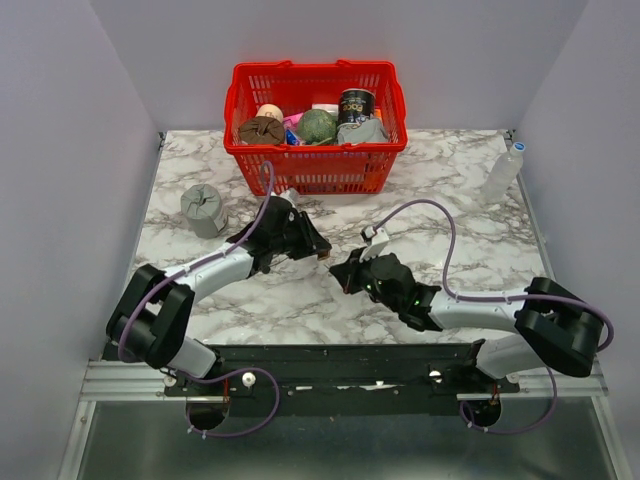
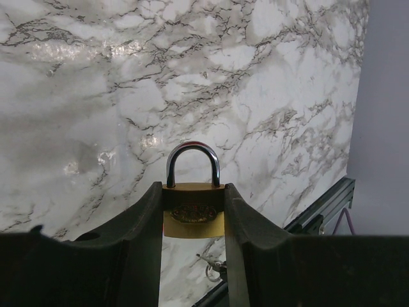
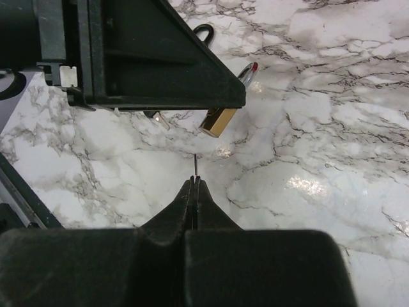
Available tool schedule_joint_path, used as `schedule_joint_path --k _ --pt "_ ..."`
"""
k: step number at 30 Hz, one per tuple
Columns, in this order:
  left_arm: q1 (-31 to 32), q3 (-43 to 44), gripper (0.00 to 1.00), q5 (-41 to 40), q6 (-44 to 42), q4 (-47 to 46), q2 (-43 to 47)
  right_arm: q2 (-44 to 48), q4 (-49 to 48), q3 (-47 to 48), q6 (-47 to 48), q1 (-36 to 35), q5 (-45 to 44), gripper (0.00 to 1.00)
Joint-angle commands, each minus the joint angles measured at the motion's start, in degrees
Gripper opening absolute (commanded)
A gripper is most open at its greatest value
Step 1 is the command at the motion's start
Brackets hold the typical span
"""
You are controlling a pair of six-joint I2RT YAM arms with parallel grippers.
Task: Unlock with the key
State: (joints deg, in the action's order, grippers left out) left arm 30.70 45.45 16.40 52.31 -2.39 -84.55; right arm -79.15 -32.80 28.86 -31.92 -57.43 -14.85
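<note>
Our left gripper clamps the brass padlock at lower centre, shackle up. Our right gripper pinches the key tight, blade pointing up-frame. The padlock's underside lies near, slightly up-right of the tip.

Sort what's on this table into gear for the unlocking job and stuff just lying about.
For the job: brass padlock, clamped in the left jaws; key, its thin blade poking out of the shut right jaws.
Lying about: red basket of odds and ends; grey container; clear bottle.
</note>
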Motion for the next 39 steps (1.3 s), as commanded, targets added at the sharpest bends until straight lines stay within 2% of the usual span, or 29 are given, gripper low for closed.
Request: schedule_joint_path --k 1,9,39 --pt "-0.6 -1.9 0.00 -3.2 2.8 -2.4 3.4 -1.5 -3.8 1.5 -1.6 -0.7 -5.3 0.01" --pt "-1.3 -2.7 0.00 -4.5 4.4 -1.8 5.0 -4.9 -4.0 3.8 -1.4 -0.8 -6.8 0.01" --pt "-1.7 -3.3 0.00 -3.7 5.0 -2.6 4.6 -6.0 -5.5 5.1 -0.9 -1.6 -8.5 0.01"
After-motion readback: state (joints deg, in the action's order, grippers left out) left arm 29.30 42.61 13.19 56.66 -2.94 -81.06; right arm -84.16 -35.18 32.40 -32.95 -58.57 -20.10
